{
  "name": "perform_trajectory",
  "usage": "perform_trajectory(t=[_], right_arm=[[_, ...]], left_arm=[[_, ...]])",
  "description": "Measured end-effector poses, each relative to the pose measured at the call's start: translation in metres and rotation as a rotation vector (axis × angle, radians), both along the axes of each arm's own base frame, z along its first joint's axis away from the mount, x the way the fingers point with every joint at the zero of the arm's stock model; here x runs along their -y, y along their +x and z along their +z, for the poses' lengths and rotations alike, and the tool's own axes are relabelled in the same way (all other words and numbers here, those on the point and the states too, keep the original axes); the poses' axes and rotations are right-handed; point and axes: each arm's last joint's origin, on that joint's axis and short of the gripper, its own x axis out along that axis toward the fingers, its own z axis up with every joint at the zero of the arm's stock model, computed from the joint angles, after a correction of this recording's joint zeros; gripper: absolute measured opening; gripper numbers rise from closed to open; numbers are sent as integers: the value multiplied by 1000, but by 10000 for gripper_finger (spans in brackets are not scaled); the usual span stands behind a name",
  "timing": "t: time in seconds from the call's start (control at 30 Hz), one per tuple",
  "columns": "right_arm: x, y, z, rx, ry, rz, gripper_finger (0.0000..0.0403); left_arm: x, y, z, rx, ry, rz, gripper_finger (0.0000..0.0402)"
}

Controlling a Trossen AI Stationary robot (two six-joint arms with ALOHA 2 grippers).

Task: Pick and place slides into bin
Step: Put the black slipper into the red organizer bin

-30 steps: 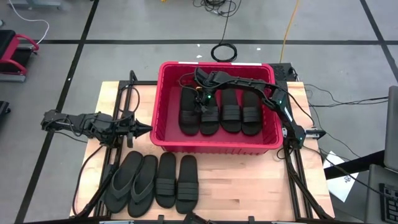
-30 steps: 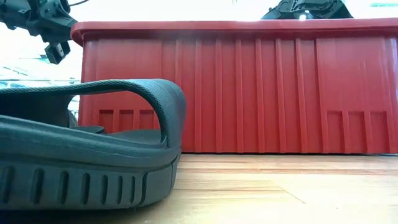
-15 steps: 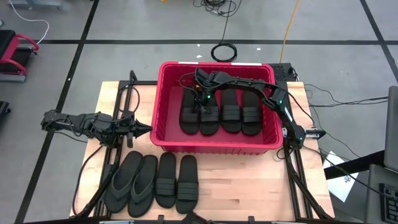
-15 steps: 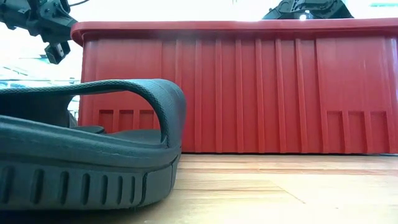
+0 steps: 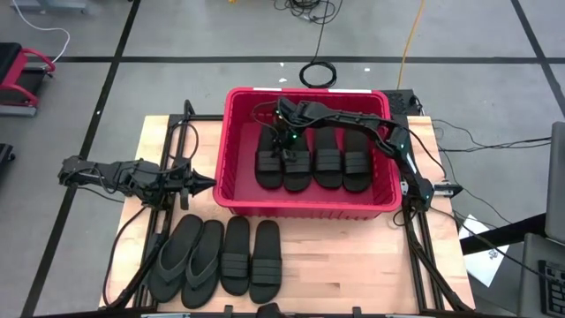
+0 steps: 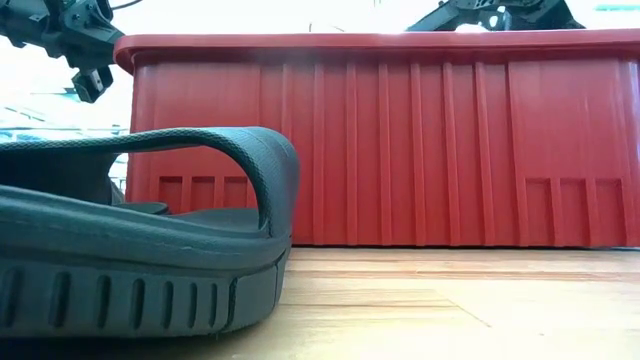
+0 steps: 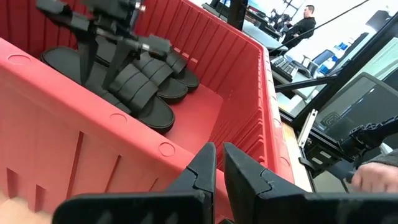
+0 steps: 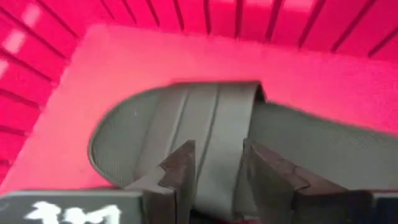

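The red bin (image 5: pixel 309 205) stands at the table's far middle. Several black slides lie flat side by side on its floor (image 5: pixel 327 163). My right gripper (image 8: pixel 214 168) is inside the bin, open. Its fingers point down just above the ribbed band strap (image 8: pixel 211 118) of the leftmost slide (image 5: pixel 268 168), and the strap shows in the gap. My left gripper (image 5: pixel 208 184) hovers shut outside the bin's left wall, holding nothing. Several more slides (image 5: pixel 234 256) lie in a row on their soles near the table's front edge.
Bare wood (image 5: pixel 353 256) lies right of the near row of slides. One of those slides (image 6: pixel 140 240) fills the low view's foreground before the bin wall (image 6: pixel 400 140). A cable coil (image 5: pixel 318 73) lies on the floor beyond the bin. People sit in the room behind (image 7: pixel 305 15).
My right gripper has risen a little inside the bin. The leftmost slide's far end, which stood higher under the gripper, has come down, and the slide now lies flat beside the others. The left arm has kept still.
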Motion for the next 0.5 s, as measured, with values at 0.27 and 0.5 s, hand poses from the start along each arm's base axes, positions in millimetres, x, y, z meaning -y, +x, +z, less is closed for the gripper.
perform_trajectory(t=[0.27,0.5], right_arm=[[-12,-18,71,115,-96,-52,121],[-44,-65,185,445,57,-9,17]], left_arm=[[1,0,1,7,1,-28,26],[1,2,10,90,167,-68,26]])
